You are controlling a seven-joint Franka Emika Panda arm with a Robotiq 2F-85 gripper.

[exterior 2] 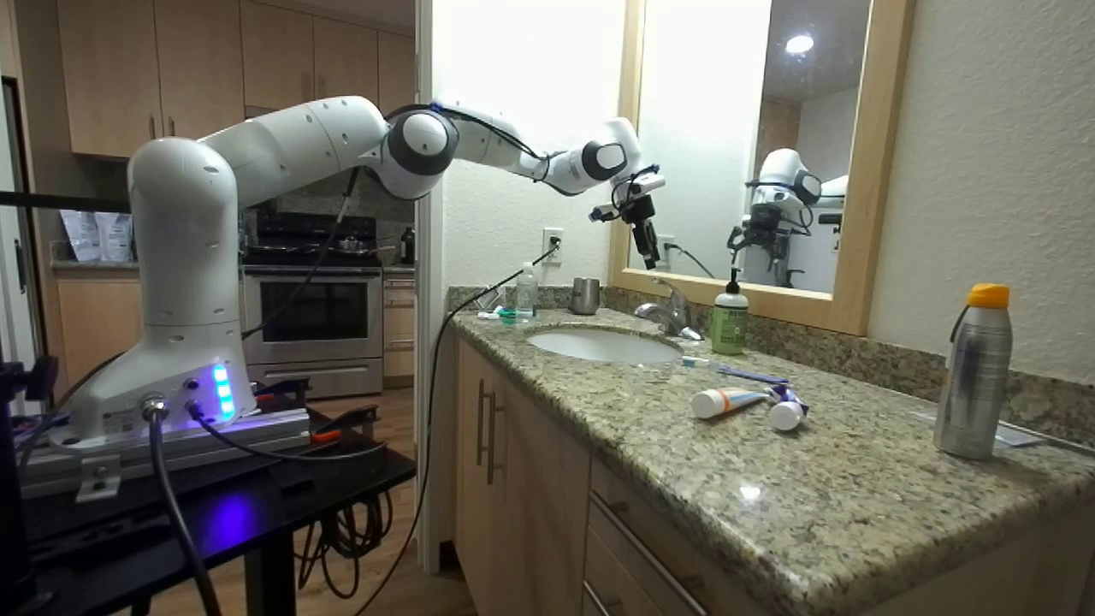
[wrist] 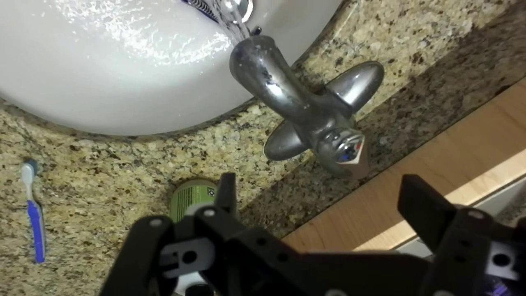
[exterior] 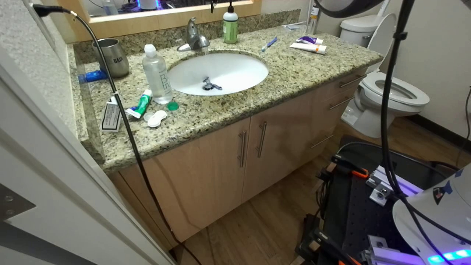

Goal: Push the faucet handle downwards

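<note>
A black two-fingered robot gripper point(wrist: 319, 179) is hanging higher than the curved, dark silver metal faucet point(wrist: 283, 88), near it, and its jaws are standing wide apart, holding nothing. The short, slim, dark silver metal handle point(wrist: 343, 150) is sitting on top of the faucet and sticking up in both exterior views. Clear water point(wrist: 237, 26) is pouring from the faucet's mouth into the white, oval, shiny basin point(wrist: 131, 100) in front of the faucet. So the push is probably not happening yet, and lining up is looking like the job in hand. Bringing the jaws together first would be making one stubby tip, which should be good for pressing. That tip should be going right over the handle, because smooth metal may be letting it slide off. Pressing slowly and straight down is seeming best, then easing up when the handle is stopping. The green soap bottle with a black pump point(exterior 2: 729, 329) is standing just beside the faucet, so the gripper should be passing well clear of it.
</note>
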